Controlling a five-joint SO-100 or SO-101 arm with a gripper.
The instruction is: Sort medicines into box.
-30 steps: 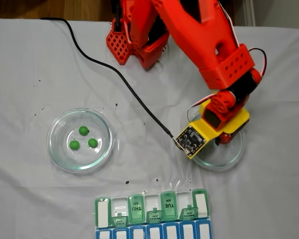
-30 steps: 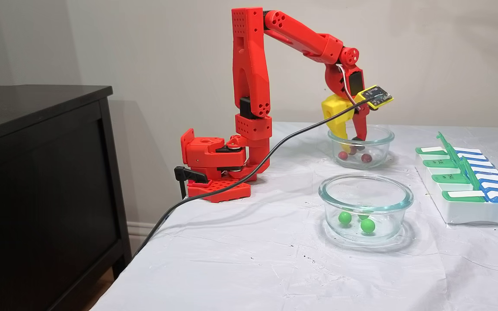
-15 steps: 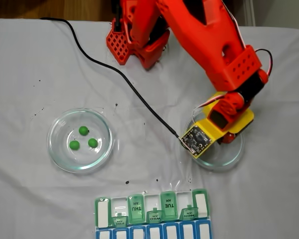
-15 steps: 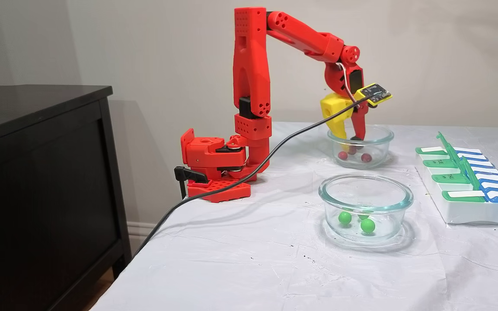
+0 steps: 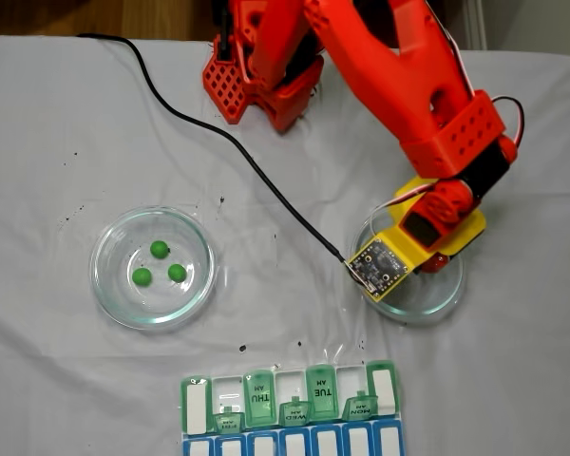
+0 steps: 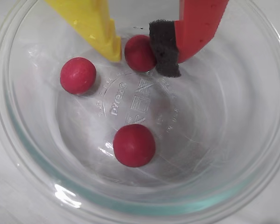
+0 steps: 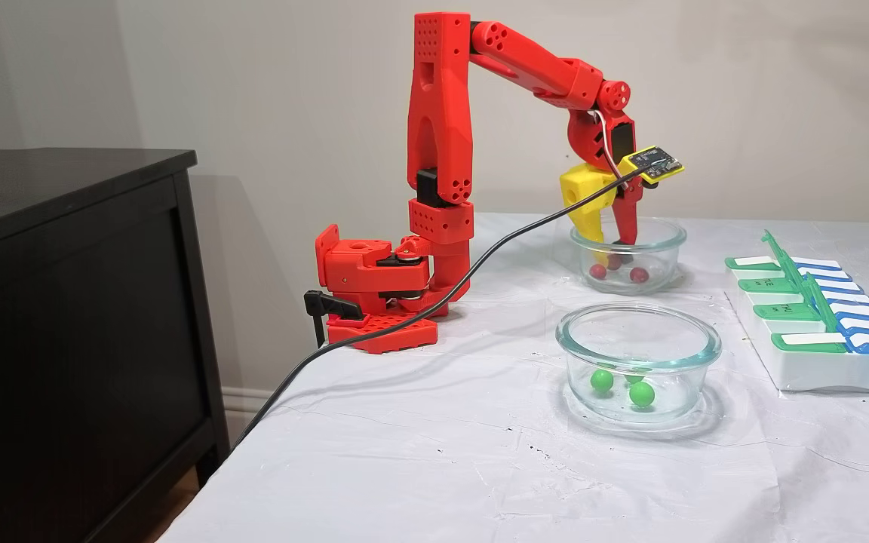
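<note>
Three red medicines lie in a clear glass dish [image 6: 18,154]. In the wrist view my gripper [image 6: 140,53] has one red ball [image 6: 141,46] between the yellow finger [image 6: 95,25] and the black pad [image 6: 164,46] of the red finger. The other two red balls [image 6: 78,75] [image 6: 134,145] rest loose on the dish floor. From the side, my gripper [image 7: 614,243] reaches down inside this dish [image 7: 661,234]. Three green medicines [image 5: 159,249] [image 7: 602,380] sit in a second glass dish [image 5: 100,285]. The box [image 5: 259,399] [image 7: 819,369] has several green lids standing open.
A black cable [image 5: 218,133] runs across the white cloth to the camera board [image 5: 378,268] on the wrist. The red arm base [image 7: 374,286] stands at the table's back. A dark cabinet [image 7: 65,302] stands beside the table. Small black specks dot the cloth.
The wrist has shifted slightly right in the top-down fixed view. The dishes, green balls and box have not moved.
</note>
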